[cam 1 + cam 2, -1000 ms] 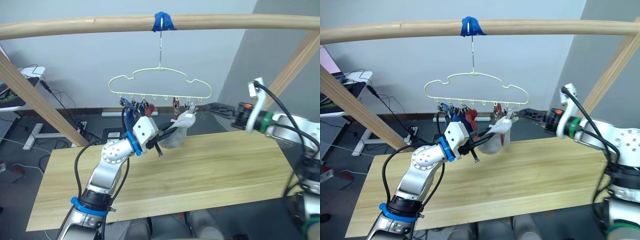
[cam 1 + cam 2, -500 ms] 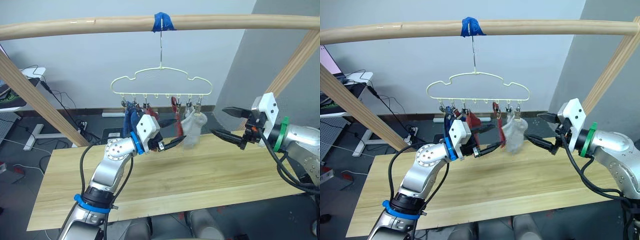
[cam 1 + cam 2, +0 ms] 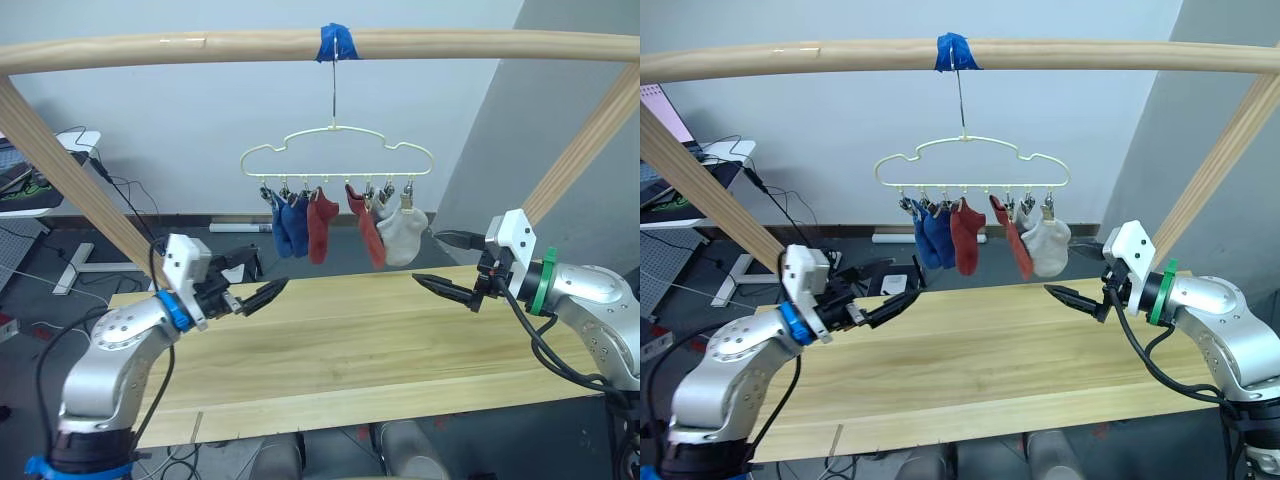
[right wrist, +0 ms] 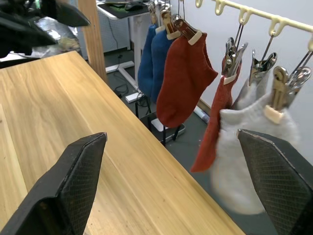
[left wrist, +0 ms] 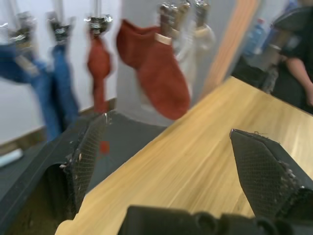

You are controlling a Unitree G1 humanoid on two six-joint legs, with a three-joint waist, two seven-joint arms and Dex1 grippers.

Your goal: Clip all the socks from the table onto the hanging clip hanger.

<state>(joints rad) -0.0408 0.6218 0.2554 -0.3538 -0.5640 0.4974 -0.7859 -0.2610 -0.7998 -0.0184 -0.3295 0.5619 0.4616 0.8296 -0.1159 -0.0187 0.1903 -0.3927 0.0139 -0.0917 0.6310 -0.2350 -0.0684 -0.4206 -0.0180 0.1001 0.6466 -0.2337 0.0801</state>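
The hanger (image 3: 337, 163) hangs by its hook from the pole (image 3: 200, 45) (at the blue tape (image 3: 333, 41)), its long axis running left to right, above and between both grippers. Six socks (image 3: 340, 220) hang from its clips, toes pointing down: two blue, two red, two grey. The left gripper (image 3: 262, 283) hovers over the table (image 3: 350, 350) with fingers spread and empty, below-left of the socks. The right gripper (image 3: 442, 265) is likewise wide open and empty, just right of the grey socks (image 3: 1046, 240).

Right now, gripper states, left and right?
Left gripper: open, holding nothing, over the pale wood plank table.
Right gripper: open, holding nothing.
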